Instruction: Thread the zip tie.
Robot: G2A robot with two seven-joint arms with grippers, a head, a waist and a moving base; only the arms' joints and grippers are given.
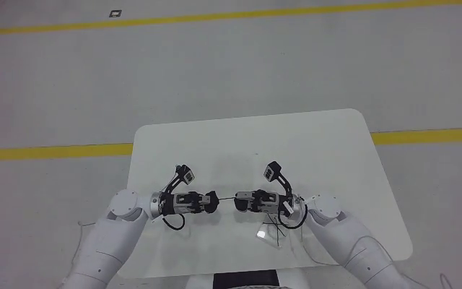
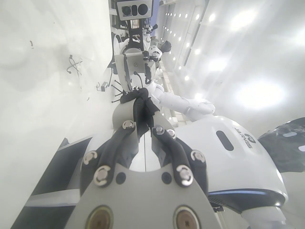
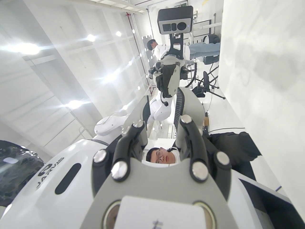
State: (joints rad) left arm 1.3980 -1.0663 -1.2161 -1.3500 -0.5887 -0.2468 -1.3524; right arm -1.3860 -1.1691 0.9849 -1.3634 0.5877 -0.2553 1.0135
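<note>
Left gripper (image 1: 215, 201) clamps the zip tie (image 1: 226, 200); right gripper (image 1: 237, 203) faces it, fingers apart, over the table's (image 1: 325, 144) near side.

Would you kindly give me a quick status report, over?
Left gripper shut on zip tie. Right gripper open, facing it. Loose ties on table.

L gripper (image 1: 215, 199), R gripper (image 1: 237, 202) close, zip tie (image 1: 226, 199) between, tie pile (image 1: 273, 230) nearby

A white table (image 1: 325, 137) with rounded corners is seen. A few thin black zip ties (image 1: 275, 219) are laid crossed over one another near the robot-side edge, slightly right of its middle. A small clear piece (image 1: 263, 233) is placed just beside them, nearer that edge.
</note>
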